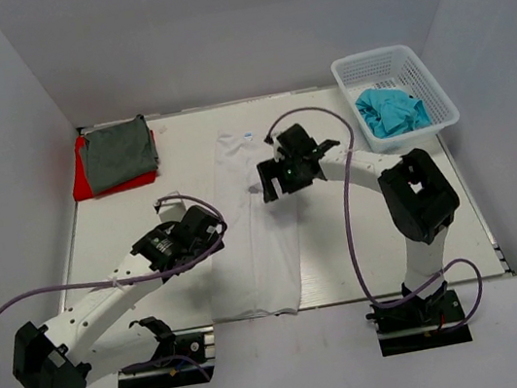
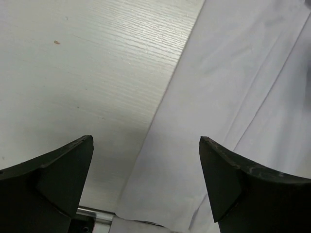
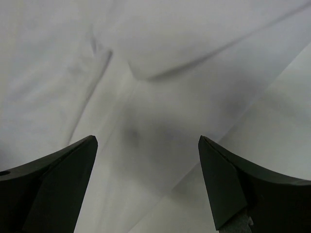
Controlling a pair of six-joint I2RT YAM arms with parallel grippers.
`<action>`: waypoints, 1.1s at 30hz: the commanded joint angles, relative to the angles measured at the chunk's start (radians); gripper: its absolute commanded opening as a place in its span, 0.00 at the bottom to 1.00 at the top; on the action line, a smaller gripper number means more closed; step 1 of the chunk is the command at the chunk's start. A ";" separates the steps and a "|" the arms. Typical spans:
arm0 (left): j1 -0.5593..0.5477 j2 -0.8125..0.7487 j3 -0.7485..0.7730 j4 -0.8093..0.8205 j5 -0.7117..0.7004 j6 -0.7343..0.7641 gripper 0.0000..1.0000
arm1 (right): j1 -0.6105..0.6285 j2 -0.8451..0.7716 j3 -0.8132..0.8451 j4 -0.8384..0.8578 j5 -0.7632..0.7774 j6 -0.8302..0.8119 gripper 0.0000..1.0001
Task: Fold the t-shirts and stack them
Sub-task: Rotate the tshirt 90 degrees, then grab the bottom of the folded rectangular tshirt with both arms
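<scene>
White shirt [image 1: 258, 253] lies in a long strip. My left gripper [image 2: 146, 141] and right gripper [image 3: 147, 140] gape wide, holding nothing.

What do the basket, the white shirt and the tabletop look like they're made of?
Basket: probably rigid white plastic, given its open mesh walls. White shirt: soft matte cloth, showing creases and folds. Tabletop: white board with fine wood grain, perhaps laminate or painted wood.
</scene>
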 commanded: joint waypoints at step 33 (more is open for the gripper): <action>0.089 0.062 -0.270 0.239 0.665 0.137 0.90 | 0.015 -0.224 -0.127 0.101 -0.061 -0.008 0.90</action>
